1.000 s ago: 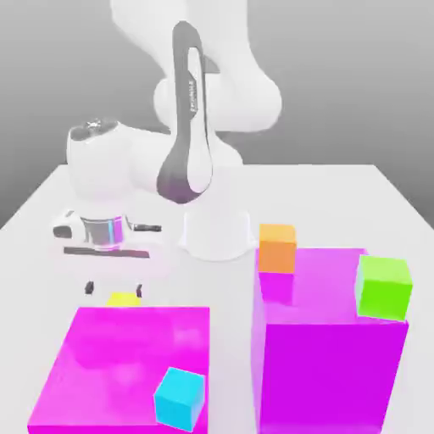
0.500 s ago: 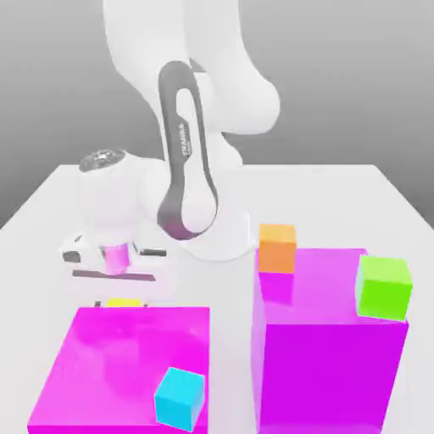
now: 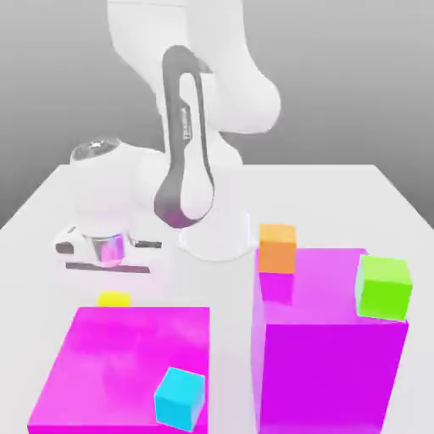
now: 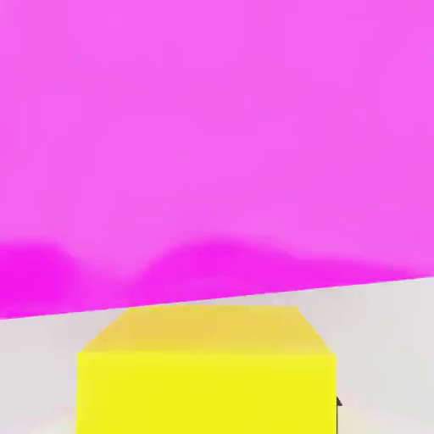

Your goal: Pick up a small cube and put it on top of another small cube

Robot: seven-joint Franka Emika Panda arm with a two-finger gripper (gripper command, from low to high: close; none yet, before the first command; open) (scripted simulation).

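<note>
Yellow cube [image 3: 114,298] is sitting on the white tabletop [image 3: 51,254] at the exterior view's left, just behind the low magenta block [image 3: 127,356]. The hand [image 3: 106,246] is hovering above it; its jaws are closed tight, and in the hand view the cube [image 4: 206,373] is sitting close beneath them, apparently gripped. Judging from this, the pick is just happening, and the carry and the stacking are not yet done. Further right, a cyan cube [image 3: 180,397], an orange cube [image 3: 277,247] and a green cube [image 3: 383,288] are waiting. The fingertips themselves are hidden, and the yellow cube's lower half is cut off behind the block.
</note>
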